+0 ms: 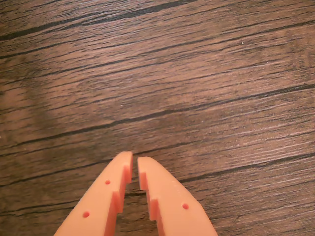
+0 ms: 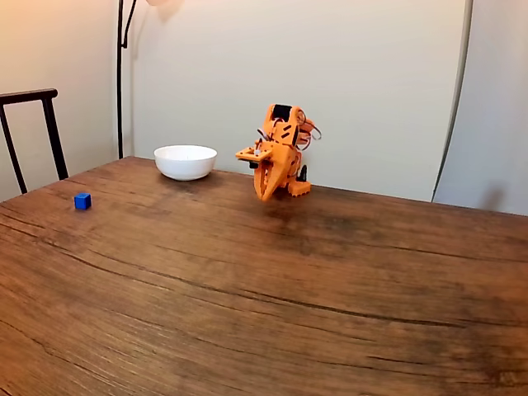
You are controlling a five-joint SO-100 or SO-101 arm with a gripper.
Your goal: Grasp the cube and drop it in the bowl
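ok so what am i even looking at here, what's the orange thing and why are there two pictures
The orange thing is a small robot arm that stands on a wooden table. At its end is a gripper, two fingers that close like tongs.

The two pictures show the same moment from two cameras. The fixed view looks across the table at the arm from the front. The wrist view comes from a camera riding on the arm, looking down past the gripper at the wood.

On the table, in the fixed view, a white bowl sits just left of the arm, and a tiny blue cube lies further left, near the table's edge. A dark chair stands behind it.

The gripper holds nothing. Its fingers are nearly together, with a thin gap between the tips, and it hangs above the table, pointing down.
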